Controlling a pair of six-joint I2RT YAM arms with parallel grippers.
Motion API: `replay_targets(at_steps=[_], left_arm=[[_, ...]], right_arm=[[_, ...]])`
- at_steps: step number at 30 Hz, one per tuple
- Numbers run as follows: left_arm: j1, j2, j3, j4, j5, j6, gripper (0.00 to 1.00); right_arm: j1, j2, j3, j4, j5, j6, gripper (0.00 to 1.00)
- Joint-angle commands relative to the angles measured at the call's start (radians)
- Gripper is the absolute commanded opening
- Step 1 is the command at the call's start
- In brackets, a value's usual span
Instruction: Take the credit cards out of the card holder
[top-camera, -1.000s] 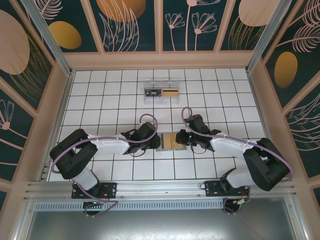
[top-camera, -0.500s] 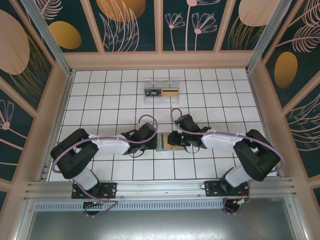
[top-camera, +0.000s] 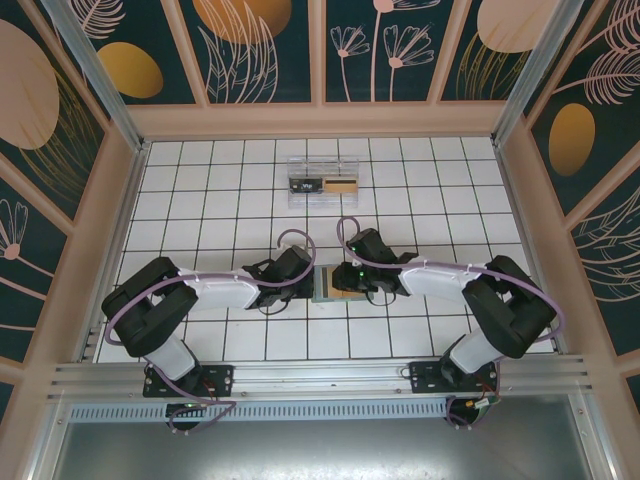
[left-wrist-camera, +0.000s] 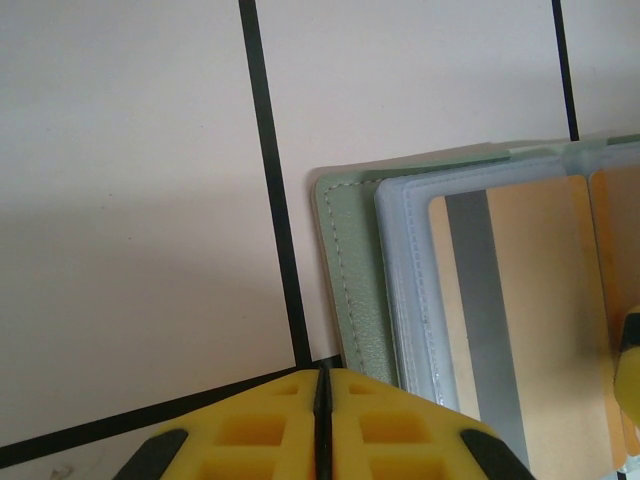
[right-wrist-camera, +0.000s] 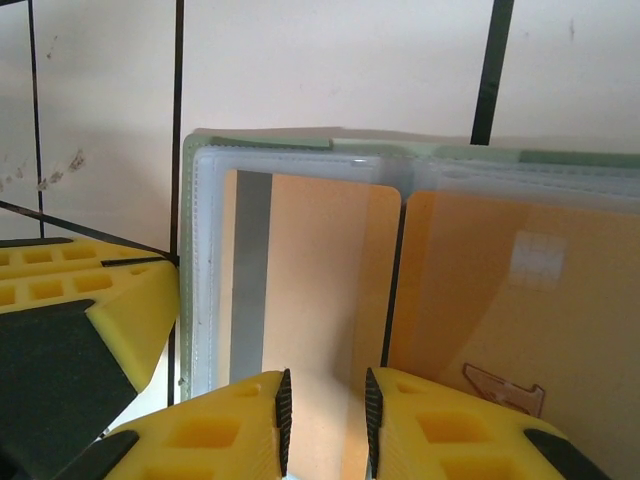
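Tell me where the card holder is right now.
The card holder lies open on the tiled table, near its centre in the top view, with the left gripper at its left edge and the right gripper over its tan cards.

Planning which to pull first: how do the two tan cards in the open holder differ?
The striped card shows a grey band along one edge; the emblem card shows none. The emblem card bears a pale square and a darker emblem; the striped card is otherwise plain. Both are tan, sleeved in the card holder.
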Motion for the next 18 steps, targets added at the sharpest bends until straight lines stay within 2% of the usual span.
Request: replay_targets(at_steps=[1, 9, 18], left_arm=[[0.000, 0.062, -0.024, -0.001, 0.029, 0.002, 0.12], [0.000, 0.058, -0.028, 0.003, 0.031, -0.001, 0.11], [-0.002, 0.072, -0.025, 0.020, 0.048, -0.002, 0.11]], right_arm=[[0.008, 0.028, 0.030, -0.035, 0.024, 0.002, 0.29], [0.022, 0.047, 0.048, -0.100, 0.109, 0.000, 0.29], [0.026, 0.052, 0.028, 0.012, -0.020, 0.020, 0.29]])
